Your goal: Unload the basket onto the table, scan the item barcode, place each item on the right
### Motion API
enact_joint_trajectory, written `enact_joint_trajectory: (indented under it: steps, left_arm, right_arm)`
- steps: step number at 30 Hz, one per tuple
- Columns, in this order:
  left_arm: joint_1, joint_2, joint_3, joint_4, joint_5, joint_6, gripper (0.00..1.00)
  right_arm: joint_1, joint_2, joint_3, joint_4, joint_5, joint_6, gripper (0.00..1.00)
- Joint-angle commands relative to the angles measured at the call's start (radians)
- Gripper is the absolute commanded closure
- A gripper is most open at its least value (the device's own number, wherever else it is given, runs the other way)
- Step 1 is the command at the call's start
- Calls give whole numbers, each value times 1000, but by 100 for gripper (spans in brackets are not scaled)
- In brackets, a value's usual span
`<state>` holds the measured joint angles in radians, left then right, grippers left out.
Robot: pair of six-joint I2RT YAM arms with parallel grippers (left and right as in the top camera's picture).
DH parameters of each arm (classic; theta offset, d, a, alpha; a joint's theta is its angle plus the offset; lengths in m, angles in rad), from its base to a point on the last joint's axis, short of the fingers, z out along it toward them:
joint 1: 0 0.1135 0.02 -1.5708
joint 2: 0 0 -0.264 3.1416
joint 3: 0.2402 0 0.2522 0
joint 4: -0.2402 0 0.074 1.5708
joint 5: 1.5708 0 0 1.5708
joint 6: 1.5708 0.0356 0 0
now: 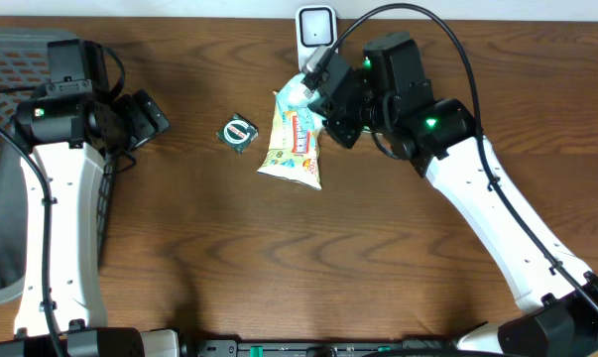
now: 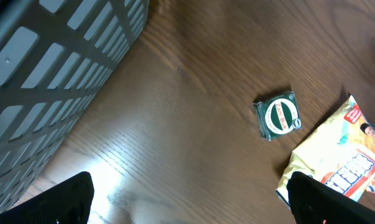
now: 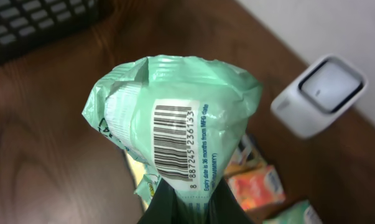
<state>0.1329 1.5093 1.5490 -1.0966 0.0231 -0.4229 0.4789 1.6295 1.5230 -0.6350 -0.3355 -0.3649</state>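
My right gripper is shut on the lower edge of a pale green packet. The packet's barcode faces the right wrist camera. The white scanner with its dark window stands just beyond and to the right of the packet. From overhead the held packet hangs just below the scanner, with the right gripper beside it. My left gripper is open over bare wood at the left, its fingers far apart and holding nothing.
A yellow snack bag lies on the table under the held packet. A small green sachet lies to its left. A grey slatted basket fills the left edge, close to the left arm.
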Motion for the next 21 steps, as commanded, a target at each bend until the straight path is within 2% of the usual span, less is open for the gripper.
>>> enact_joint_trajectory:
  steps: [1, 5, 7, 12, 17, 21]
  left_arm:
    - [2, 0, 7, -2, -6, -9, 2]
    - [2, 0, 7, -2, -6, -9, 2]
    - [2, 0, 7, -2, -6, -9, 2]
    - [2, 0, 7, -2, -6, -9, 2]
    - [2, 0, 7, -2, -6, -9, 2]
    - [2, 0, 7, -2, -6, -9, 2]
  right_arm:
    - [-4, 7, -11, -29, 78, 72, 99]
    - [-6, 28, -53, -48, 370, 223, 99]
    - [-6, 52, -84, -66, 586, 335, 98]
    - [-6, 108, -158, -87, 871, 415, 98]
    - [-5, 212, -221, -130, 1062, 481, 99]
    - [5, 280, -235, -139, 1066, 523, 99]
